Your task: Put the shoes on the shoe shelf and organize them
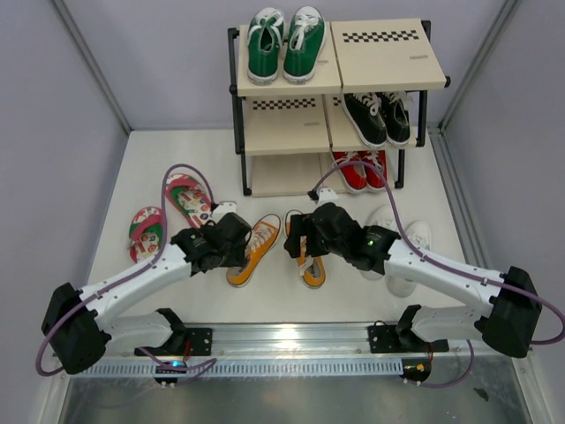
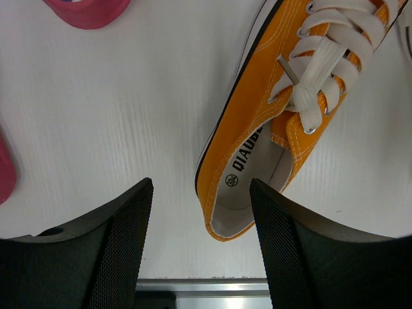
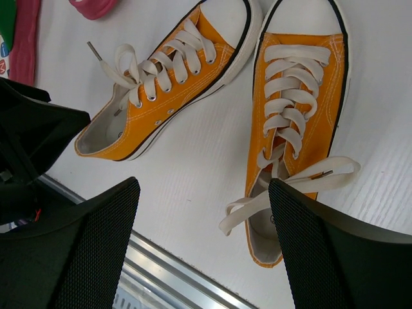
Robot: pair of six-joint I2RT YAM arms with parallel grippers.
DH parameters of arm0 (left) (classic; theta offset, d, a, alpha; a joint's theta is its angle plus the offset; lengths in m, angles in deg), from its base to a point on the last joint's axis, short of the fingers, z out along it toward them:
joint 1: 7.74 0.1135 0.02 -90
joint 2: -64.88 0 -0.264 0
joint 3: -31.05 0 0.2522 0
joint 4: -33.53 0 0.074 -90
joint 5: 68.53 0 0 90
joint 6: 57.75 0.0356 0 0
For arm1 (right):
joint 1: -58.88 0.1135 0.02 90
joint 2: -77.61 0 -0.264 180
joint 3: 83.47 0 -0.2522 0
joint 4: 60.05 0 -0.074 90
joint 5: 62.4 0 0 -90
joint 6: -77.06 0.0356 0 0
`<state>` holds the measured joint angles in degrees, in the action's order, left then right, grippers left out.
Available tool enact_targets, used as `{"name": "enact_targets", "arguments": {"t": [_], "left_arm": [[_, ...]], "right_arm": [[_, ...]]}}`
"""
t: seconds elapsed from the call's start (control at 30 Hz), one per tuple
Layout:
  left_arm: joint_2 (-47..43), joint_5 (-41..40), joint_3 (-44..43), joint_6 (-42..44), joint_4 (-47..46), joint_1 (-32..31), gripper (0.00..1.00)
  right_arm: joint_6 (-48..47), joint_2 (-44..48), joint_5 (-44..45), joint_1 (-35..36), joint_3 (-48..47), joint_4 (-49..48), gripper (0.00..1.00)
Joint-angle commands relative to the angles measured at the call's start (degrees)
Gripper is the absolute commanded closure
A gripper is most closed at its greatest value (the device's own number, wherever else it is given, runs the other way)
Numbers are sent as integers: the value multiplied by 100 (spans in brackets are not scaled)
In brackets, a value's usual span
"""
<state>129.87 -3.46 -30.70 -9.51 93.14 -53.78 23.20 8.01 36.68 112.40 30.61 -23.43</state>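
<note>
Two orange canvas sneakers lie on the white floor in front of the shoe shelf (image 1: 388,57). My left gripper (image 1: 234,240) hovers open over the heel of the left orange sneaker (image 2: 257,122), which sits between its fingers without touching them. My right gripper (image 3: 205,187) is open too, its right finger (image 3: 322,257) beside the heel of the right orange sneaker (image 3: 296,96); the left orange sneaker (image 3: 161,96) lies tilted next to it. Pink flip-flops (image 1: 146,231) lie at the left. White sneakers (image 1: 402,234) are partly hidden under the right arm.
Green sneakers (image 1: 284,44) stand on the shelf's top left board, black sneakers (image 1: 378,117) on the middle right, red sneakers (image 1: 362,170) on the bottom right. An aluminium rail (image 1: 291,340) runs along the near edge. Grey walls close in both sides.
</note>
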Motion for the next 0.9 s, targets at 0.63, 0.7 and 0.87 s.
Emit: {"name": "enact_targets", "arguments": {"t": [0.63, 0.7, 0.87], "left_arm": [[1007, -91, 307, -622, -401, 25, 39], [989, -109, 386, -763, -401, 25, 43], [1042, -153, 439, -1132, -454, 25, 57]], "right_arm": [[209, 650, 1219, 18, 136, 501, 14], [192, 650, 1228, 18, 118, 571, 14], [148, 632, 1219, 19, 127, 580, 14]]}}
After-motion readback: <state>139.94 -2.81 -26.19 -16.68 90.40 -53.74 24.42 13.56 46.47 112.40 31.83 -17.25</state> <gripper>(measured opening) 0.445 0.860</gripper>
